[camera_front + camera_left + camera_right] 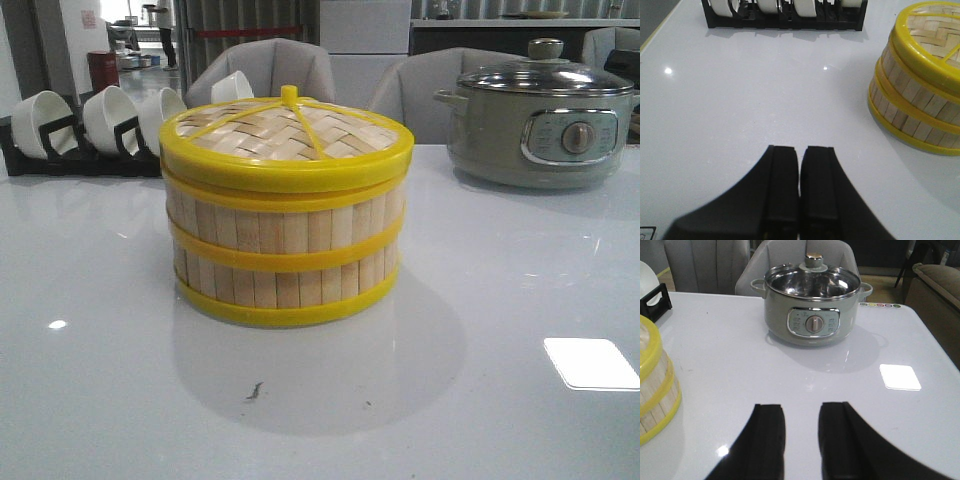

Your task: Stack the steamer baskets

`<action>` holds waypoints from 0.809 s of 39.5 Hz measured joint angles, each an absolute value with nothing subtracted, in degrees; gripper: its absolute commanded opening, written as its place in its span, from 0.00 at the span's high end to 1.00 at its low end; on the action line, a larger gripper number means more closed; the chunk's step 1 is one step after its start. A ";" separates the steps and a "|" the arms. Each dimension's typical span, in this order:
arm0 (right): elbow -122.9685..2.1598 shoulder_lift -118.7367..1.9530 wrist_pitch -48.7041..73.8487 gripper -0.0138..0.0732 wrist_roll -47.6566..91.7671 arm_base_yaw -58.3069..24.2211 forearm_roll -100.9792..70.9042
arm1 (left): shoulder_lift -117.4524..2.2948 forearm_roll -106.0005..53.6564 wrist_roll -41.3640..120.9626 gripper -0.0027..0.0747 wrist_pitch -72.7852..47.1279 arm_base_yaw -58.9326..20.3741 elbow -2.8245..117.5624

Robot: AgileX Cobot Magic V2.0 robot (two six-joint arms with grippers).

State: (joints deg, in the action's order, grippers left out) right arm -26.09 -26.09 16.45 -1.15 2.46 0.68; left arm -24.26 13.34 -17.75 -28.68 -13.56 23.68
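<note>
Two steamer baskets [285, 250] of light bamboo slats with yellow rims stand one on the other in the middle of the white table. A woven lid [285, 135] with a yellow rim and knob sits on top. The stack also shows in the left wrist view [912, 100] and at the edge of the right wrist view [655, 390]. My left gripper [801, 149] is shut and empty, over bare table left of the stack. My right gripper [802, 407] is open and empty, over bare table right of the stack. Neither gripper shows in the front view.
A grey electric pot [545, 125] with a glass lid stands at the back right; it also shows in the right wrist view [812, 315]. A black rack of white bowls [95, 125] stands at the back left. Grey chairs [265, 65] are behind the table.
</note>
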 measured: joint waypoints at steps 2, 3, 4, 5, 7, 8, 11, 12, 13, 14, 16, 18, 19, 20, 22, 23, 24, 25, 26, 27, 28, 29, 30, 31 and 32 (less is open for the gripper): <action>-23.68 -24.08 15.78 0.50 -1.15 2.46 0.68 | -24.26 13.34 -17.75 0.86 -28.68 -13.56 23.68; -22.69 -23.01 15.26 0.50 -1.15 2.46 0.68 | -24.26 13.34 -17.75 0.86 -28.68 -13.56 23.68; -21.06 -22.01 14.83 0.50 -1.15 2.46 0.68 | -24.26 13.34 -17.75 0.86 -28.68 -13.56 23.68; -20.15 -21.28 14.44 0.50 -1.15 2.46 0.68 | -24.26 13.34 -17.75 0.86 -28.68 -13.56 23.68; -17.84 -19.50 13.74 0.50 -1.15 2.46 0.68 | -24.26 13.34 -17.75 0.86 -28.68 -13.56 23.68; -16.78 -18.72 13.48 0.50 -1.15 2.46 0.68 | -24.26 13.34 -17.75 0.86 -28.68 -13.56 23.68; -14.46 -16.92 12.81 0.50 -1.15 2.46 0.68 | -24.26 13.34 -17.75 0.86 -28.68 -13.56 23.68; -13.66 -16.49 12.52 0.50 -1.15 2.46 0.68 | -24.26 13.34 -17.75 0.86 -28.68 -13.56 23.68; -12.96 -15.95 12.09 0.50 -1.15 2.46 0.68 | -24.26 13.34 -17.75 0.86 -28.68 -13.56 23.68; -12.53 -15.59 11.85 0.50 -1.15 2.46 0.68 | -24.26 13.34 -17.75 0.86 -28.68 -13.56 23.68; -11.82 -14.84 11.16 0.53 -1.15 2.46 0.68 | -24.26 13.34 -17.75 0.86 -28.68 -13.56 23.68; -11.77 -14.42 10.90 0.60 -1.15 2.46 0.68 | -24.26 13.34 -17.75 0.86 -28.68 -13.56 23.68; -11.72 -14.26 10.61 0.66 -1.15 2.46 0.68 | -24.26 13.34 -17.75 0.86 -28.68 -13.56 23.68; -11.72 -14.15 10.41 0.71 -1.15 2.46 0.68 | -24.26 13.34 -17.75 0.86 -28.68 -13.56 23.68; -11.63 -14.02 10.25 0.82 -1.15 2.46 0.68 | -24.26 13.34 -17.75 0.86 -28.68 -13.56 23.68; -11.63 -14.02 10.25 0.80 -1.15 2.46 0.68 | -24.26 13.34 -17.75 0.86 -28.68 -13.56 23.68; -11.63 -14.02 10.25 0.78 -1.15 2.46 0.68 | -24.26 13.34 -17.75 0.86 -28.68 -13.56 23.68; -11.63 -14.02 10.25 0.78 -1.15 2.46 0.68 | -24.26 13.34 -17.75 0.86 -28.68 -13.56 23.68; -11.63 -14.02 10.25 0.79 -1.15 2.46 0.68 | -24.26 13.34 -17.75 0.86 -28.68 -13.56 23.68; -11.63 -14.02 10.25 0.79 -1.15 2.46 0.68 | -24.26 13.34 -17.75 0.86 -28.68 -13.56 23.68; -11.63 -14.02 10.25 0.79 -1.15 2.46 0.68 | -24.26 13.34 -17.75 0.86 -28.68 -13.56 23.68; -11.63 -14.02 10.25 0.79 -1.15 2.46 0.68 | -24.26 13.34 -17.75 0.86 -28.68 -13.56 23.68; -11.63 -14.02 10.25 0.79 -1.15 2.46 0.68 | -24.26 13.34 -17.75 0.86 -28.68 -13.56 23.68; -11.63 -14.02 10.25 0.79 -1.15 2.46 0.68 | -24.26 13.34 -17.75 0.86 -28.68 -13.56 23.68; -11.63 -14.02 10.25 0.79 -1.15 2.46 0.68 | -24.26 13.34 -17.75 0.86 -28.68 -13.56 23.68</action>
